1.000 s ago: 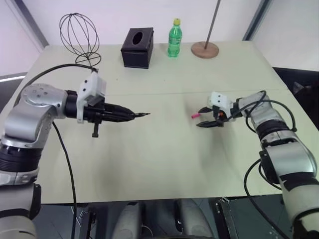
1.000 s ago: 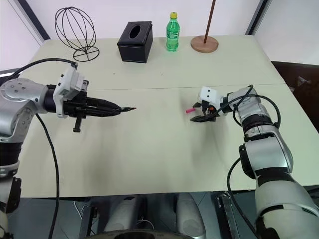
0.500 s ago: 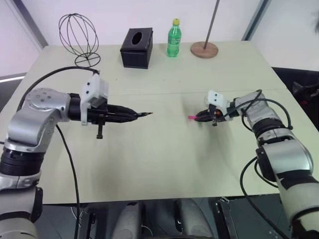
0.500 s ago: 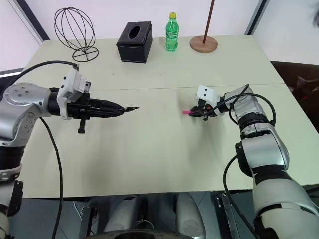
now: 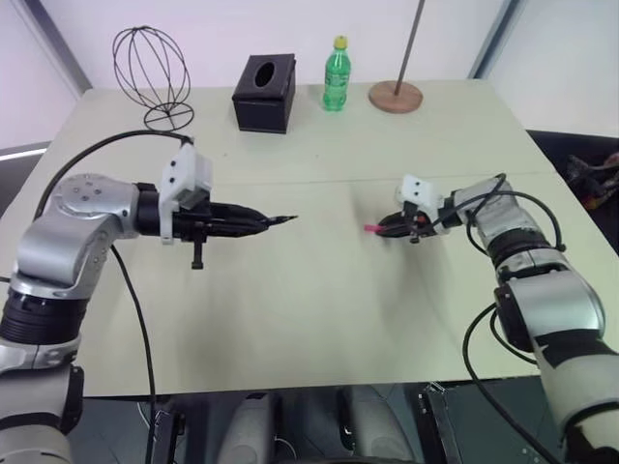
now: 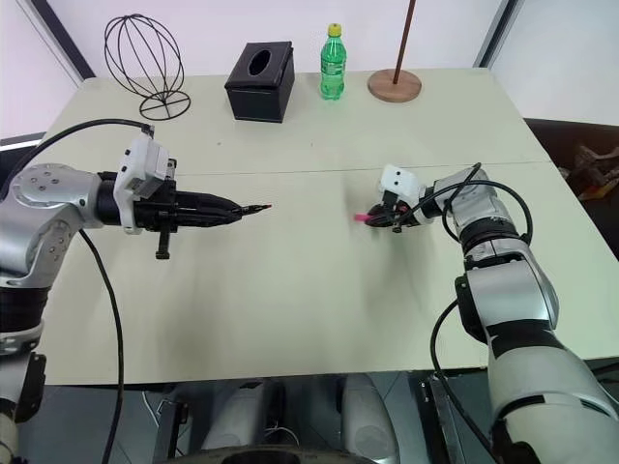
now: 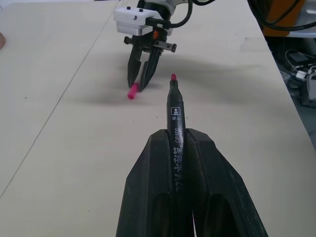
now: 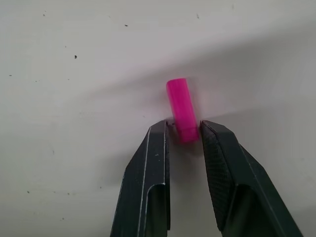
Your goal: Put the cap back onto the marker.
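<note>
The marker [image 7: 176, 113] is a slim black stick with a pink tip. It juts level toward the table's middle, with my left gripper [image 5: 253, 220] shut on its barrel above the table's left side. The cap [image 8: 180, 106] is a short bright pink cylinder lying on the cream table [image 5: 309, 319] right of centre. My right gripper [image 8: 183, 128] has its two black fingers around the cap's near end, not yet shut on it, and the rest of the cap sticks out past the tips. The left wrist view looks past the marker's tip to the cap [image 7: 132, 92] and the right gripper [image 7: 140, 84].
Along the table's far edge stand a wire basket [image 5: 152, 63], a black tissue box [image 5: 264, 92], a green bottle [image 5: 337, 72] and a round wooden base with a pole [image 5: 396, 95]. A seam [image 5: 319, 179] crosses the tabletop.
My right gripper's fingers, spread around the cap a second ago, have drawn closer together but not yet shut on it. The left arm with the marker has kept still.
</note>
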`<move>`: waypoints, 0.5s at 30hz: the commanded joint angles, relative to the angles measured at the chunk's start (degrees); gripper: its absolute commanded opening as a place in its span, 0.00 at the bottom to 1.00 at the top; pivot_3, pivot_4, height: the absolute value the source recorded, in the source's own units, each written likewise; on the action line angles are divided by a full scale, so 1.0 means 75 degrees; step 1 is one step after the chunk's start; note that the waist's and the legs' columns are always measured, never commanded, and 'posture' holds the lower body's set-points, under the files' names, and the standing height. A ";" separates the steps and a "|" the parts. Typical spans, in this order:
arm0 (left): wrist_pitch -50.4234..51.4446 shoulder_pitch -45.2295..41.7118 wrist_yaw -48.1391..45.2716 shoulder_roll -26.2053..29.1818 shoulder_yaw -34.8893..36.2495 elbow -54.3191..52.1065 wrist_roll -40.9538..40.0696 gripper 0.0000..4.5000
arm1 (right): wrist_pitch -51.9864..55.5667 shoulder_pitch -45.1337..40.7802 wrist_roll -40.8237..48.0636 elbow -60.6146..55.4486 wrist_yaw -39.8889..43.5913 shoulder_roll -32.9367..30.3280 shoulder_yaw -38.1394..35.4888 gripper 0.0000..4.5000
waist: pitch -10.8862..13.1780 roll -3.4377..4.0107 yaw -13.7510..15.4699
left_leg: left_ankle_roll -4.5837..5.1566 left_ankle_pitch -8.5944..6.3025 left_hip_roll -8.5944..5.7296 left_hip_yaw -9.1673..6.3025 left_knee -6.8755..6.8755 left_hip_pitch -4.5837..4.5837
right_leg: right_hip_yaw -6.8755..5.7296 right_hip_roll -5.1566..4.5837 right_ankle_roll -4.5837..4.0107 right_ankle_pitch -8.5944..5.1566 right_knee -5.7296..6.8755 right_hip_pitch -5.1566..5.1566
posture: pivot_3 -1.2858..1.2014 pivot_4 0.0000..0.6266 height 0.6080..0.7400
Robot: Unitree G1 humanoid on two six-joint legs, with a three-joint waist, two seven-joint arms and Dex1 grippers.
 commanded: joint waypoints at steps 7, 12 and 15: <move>-0.0028 0.0046 0.0076 -0.0002 0.0199 -0.0290 -0.0140 0.00 | 0.0109 -0.0033 -0.0045 0.0044 0.0174 0.0174 -0.0047 0.02 | 0.0000 0.0000 -0.0015 | 0.0000 0.0000 0.0002 0.0000 0.0000 0.0001 | 0.0001 0.0002 0.0000 0.0000 0.0000 0.0000 | 0.52 0.24 1.00; 0.0007 0.0088 0.0111 0.0052 0.0272 -0.0348 -0.0175 0.00 | 0.0214 -0.0040 -0.0103 0.0005 0.0210 0.0174 -0.0023 0.02 | -0.0001 0.0000 -0.0007 | 0.0000 0.0000 0.0002 0.0000 0.0000 0.0001 | 0.0001 0.0001 0.0000 0.0000 0.0000 0.0000 | 0.52 0.24 1.00; -0.0009 0.0062 0.0133 0.0049 0.0274 -0.0321 -0.0153 0.00 | 0.0187 -0.0031 -0.0099 -0.0018 0.0139 0.0141 -0.0047 0.02 | -0.0001 0.0000 -0.0006 | 0.0000 0.0000 0.0002 0.0000 0.0000 0.0001 | 0.0001 0.0001 0.0000 0.0000 0.0000 0.0001 | 0.52 0.24 1.00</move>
